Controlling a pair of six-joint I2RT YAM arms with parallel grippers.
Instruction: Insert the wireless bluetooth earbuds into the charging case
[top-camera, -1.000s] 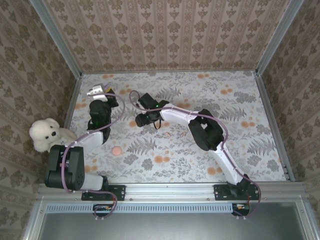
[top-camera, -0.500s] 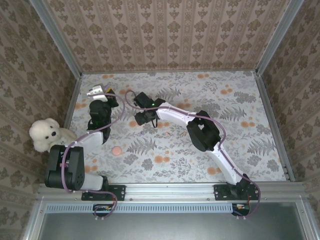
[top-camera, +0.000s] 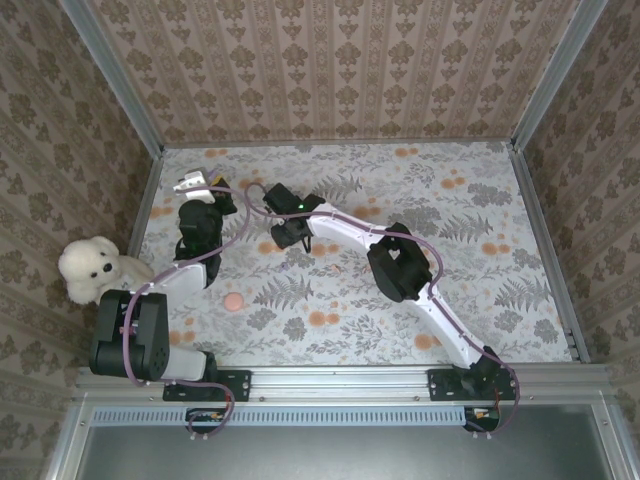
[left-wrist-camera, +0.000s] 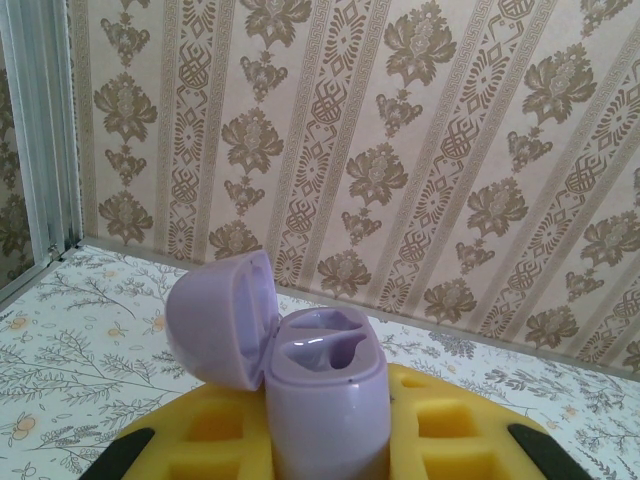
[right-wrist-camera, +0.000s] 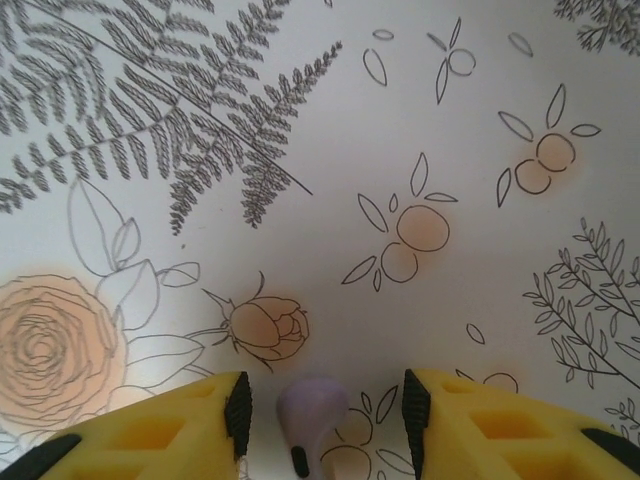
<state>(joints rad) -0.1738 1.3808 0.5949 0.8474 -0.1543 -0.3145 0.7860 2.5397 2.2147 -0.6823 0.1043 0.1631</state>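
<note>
Earbud (right-wrist-camera: 312, 405), lilac and small, lies on the floral tablecloth (right-wrist-camera: 330, 150) right at the near edge of your right wrist view. It sits between the two fingers of your right gripper (right-wrist-camera: 326, 410). The jaws stand partly apart, and a strip of cloth shows between the bud and the black pads (right-wrist-camera: 238, 410) on either side, so nothing is gripped there. Beyond the bud the cloth runs on with a printed rosebud, orange fruits and fern fronds. From above, a white plush toy (top-camera: 95, 268) sits nearest you, outside the table's left rail. A small pinkish round thing (top-camera: 232, 301) rests on the cloth just inside that rail, beside your left arm. You cannot tell from this height what it is. Farther in, your right arm reaches across to left of centre, with its gripper pointed down at the cloth. Farther back, near the far left corner, your left gripper (left-wrist-camera: 325, 440) is clamped on the lilac charging case (left-wrist-camera: 325, 400). It holds the case upright between its yellow fingers, lifted off the table. The lid (left-wrist-camera: 222, 320) is swung open to the left, and the case's two glossy wells face up. Well apart from the earbud, the case stands before the patterned wallpaper (left-wrist-camera: 400, 150) of the back wall.
</note>
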